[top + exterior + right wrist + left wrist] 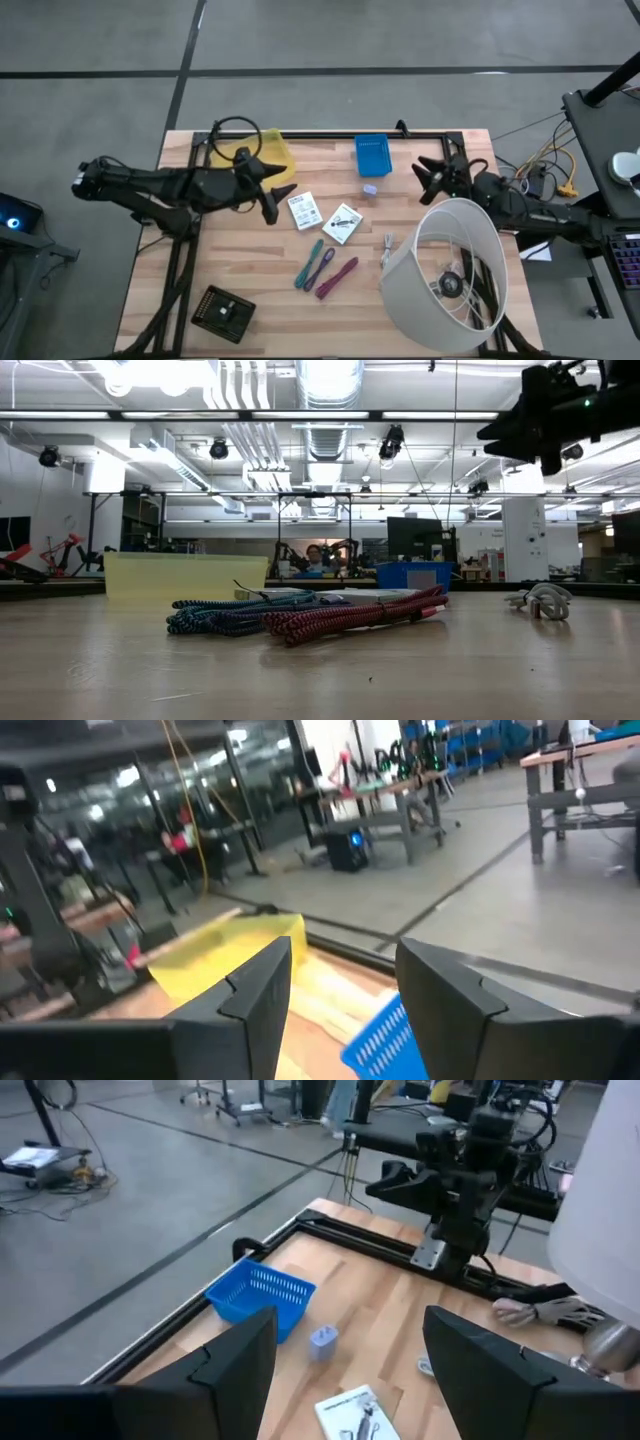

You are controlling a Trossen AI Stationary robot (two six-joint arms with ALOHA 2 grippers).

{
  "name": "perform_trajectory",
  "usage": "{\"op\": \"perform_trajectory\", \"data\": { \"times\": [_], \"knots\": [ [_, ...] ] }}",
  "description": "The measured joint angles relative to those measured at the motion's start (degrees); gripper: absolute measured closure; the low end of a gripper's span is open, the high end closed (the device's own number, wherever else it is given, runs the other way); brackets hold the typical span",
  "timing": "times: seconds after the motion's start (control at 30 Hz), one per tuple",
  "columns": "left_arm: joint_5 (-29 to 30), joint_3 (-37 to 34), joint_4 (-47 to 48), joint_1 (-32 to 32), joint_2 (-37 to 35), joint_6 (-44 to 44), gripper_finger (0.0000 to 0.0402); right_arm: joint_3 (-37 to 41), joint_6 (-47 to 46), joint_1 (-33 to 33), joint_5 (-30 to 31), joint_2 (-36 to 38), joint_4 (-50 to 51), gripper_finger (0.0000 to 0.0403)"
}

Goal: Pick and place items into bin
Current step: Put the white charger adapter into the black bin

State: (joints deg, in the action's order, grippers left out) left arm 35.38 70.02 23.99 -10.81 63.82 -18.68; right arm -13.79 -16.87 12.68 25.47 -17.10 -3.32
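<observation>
Left gripper: our left gripper (272, 192) hangs above the wooden surface (250, 270) left of centre in the high view, fingers spread apart and holding nothing.
Right gripper: our right gripper (432, 172) waits at the upper right of the surface, fingers also parted and empty, just beside the big white lampshade (450, 270).
Nearest item: the white printed packet (304, 211) lies flat just right of our left gripper; a second white printed packet (343, 222) sits close beside it.
Further items: below them, at mid frame, the teal bundled cable (309, 263), purple bundled cable (323, 266) and magenta bundled cable (338, 275) lie side by side, touching or nearly so. A small lavender bit (370, 189) sits under the blue mesh basket (372, 153); a whitish bundled cable lies against the lampshade's edge.
Bins: the blue basket stands at top centre, a yellow translucent tray (262, 153) at upper left near our left arm. We cannot tell which is the intended bin.
Step in hand: we judge nothing is grasped yet; the near packet looks the likeliest first pick.
Doing it well: a flat packet gives little to grip, so we should come straight down, straddle its narrow width and close on the edges without pushing it into its neighbour.
Left alone: the flat black square device (223, 313) at lower left.
</observation>
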Motion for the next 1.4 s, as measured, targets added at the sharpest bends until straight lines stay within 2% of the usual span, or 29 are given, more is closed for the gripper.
{"op": "perform_trajectory", "data": {
  "times": [0.1, 0.23, 0.37, 0.53, 0.73, 0.93, 1.2, 1.4],
  "knots": [
    [-2.35, 0.0, -0.03, 0.93, -0.29, 0.17, 0.0167, -3.59, 1.7, 0.01, -0.01, -0.34, 5.0, 0.0234],
    [-2.64, -0.27, -0.64, 1.81, -0.71, 2.33, 0.0167, -8.07, 4.27, 0.01, -0.17, -1.79, 9.67, 0.0234],
    [-4.04, -1.11, -0.77, 3.52, -1.29, 3.63, 0.0167, -10.97, 4.86, 0.03, -1.79, -4.76, 10.56, 0.0234],
    [-14.31, -3.63, -4.88, 8.5, -4.91, 3.08, 0.0167, -13.54, 4.88, 0.18, -3.31, -10.16, 10.46, 0.0234],
    [-16.15, -7.46, -6.88, 13.68, -8.6, 10.27, 0.0167, -17.07, 4.74, 0.6, -3.78, -17.81, 10.42, 0.0234],
    [-25.02, -12.68, -8.95, 19.89, -11.45, 11.64, 0.0167, -21.76, 4.84, 3.01, -5.32, -25.47, 10.4, 0.0234],
    [-35.6, -20.6, -20.17, 26.43, -12.21, 12.11, 0.0167, -24.38, 5.35, 9.61, -16.49, -36.43, 11.26, 0.0234],
    [-37.01, -21.46, -20.55, 28.44, -11.33, 12.22, 0.0167, -25.66, 7.31, 11.05, -17.19, -41.55, 11.73, 0.0234]
  ]
}}
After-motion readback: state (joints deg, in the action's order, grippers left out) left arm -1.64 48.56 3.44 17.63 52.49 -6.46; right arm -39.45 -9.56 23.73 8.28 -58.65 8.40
